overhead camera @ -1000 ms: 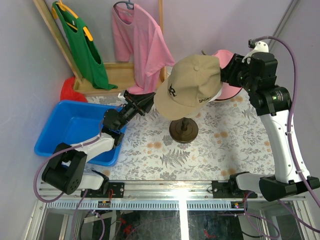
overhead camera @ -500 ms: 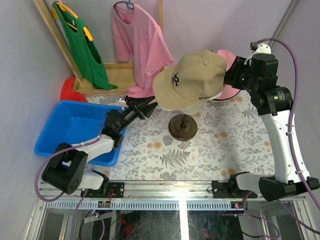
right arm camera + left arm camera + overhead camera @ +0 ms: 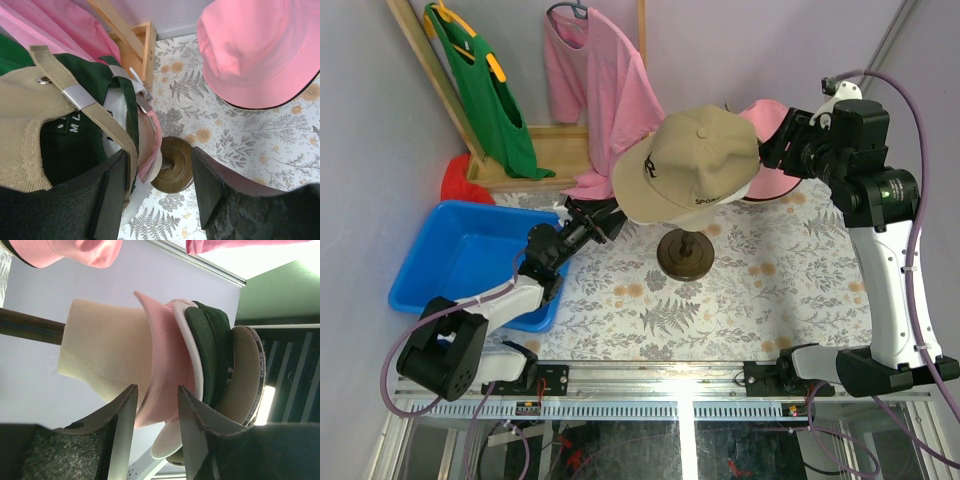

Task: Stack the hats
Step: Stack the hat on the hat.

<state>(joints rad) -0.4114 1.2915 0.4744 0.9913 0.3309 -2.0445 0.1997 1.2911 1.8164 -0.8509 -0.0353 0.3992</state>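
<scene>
The tan cap sits on top of a stack on the mannequin head, its bill pointing left. The left wrist view shows the layers from below: pink cap, white cap, dark green cap, tan cap. My left gripper is open under the bills, with the pink bill showing between its fingers. My right gripper is open behind the stack, one finger beside the tan cap's strap. The pink bucket hat is above the table behind the right gripper.
The head's pole stands on a round metal base. A blue bin is at the left. A wooden rack at the back holds a pink shirt and a green garment. A red cloth lies beside it.
The stack of caps has turned and shifted left and up on the head. Both grippers' jaws have opened wider, and the left gripper now sits under the bills.
</scene>
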